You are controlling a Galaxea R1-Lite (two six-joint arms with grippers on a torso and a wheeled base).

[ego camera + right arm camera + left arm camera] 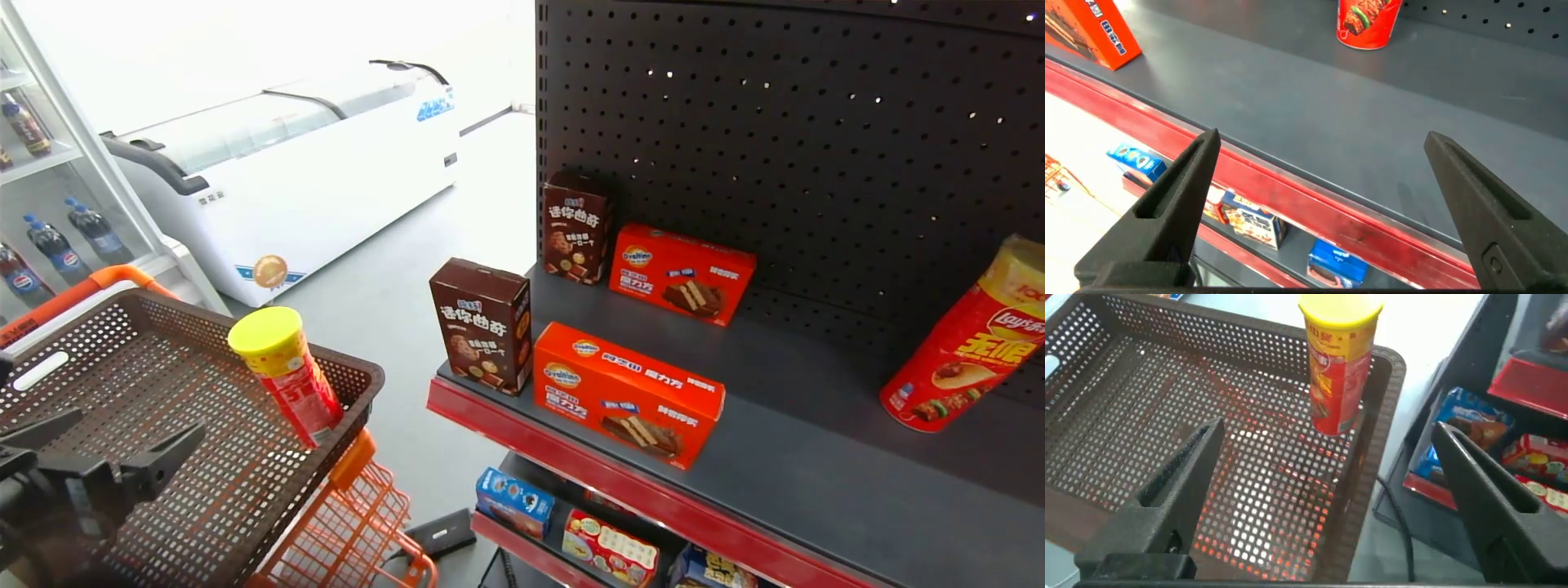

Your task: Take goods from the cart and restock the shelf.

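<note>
Job now: looks like grab the chip can (286,371) from the cart basket (122,343), then put it on the shelf (800,457).
Chip can: yellow lid, red body. It stands in the basket corner next to the shelf and looks tipped a bit in the head view. Can't tell if it leans on the wall.
L gripper (1327,431): fingers wide apart, holds nothing. Hangs over the basket floor, pointed at the can, not touching it.
R gripper (1323,139): fingers wide too, nothing in it. Sits by the front edge of the shelf's bare part.
Shelf spot: big bare patch btw the orange boxes (627,392) and the 2nd chip can (971,343), which stands near the back wall. Good place, I think.
How to grab: go in low & straight so one finger goes each side of the can. Pinch the middle of the body, not the lid. The basket wall is close behind, so mind the mesh.
Squeeze: soft-ish. Thin tube prob dents.
Lift: straight up over the rim before swinging to the shelf.
Watch out: can is tall & prob light, so a nudge could tip it. Brown boxes (482,322) stand at the shelf end near the cart, so go around.
</note>
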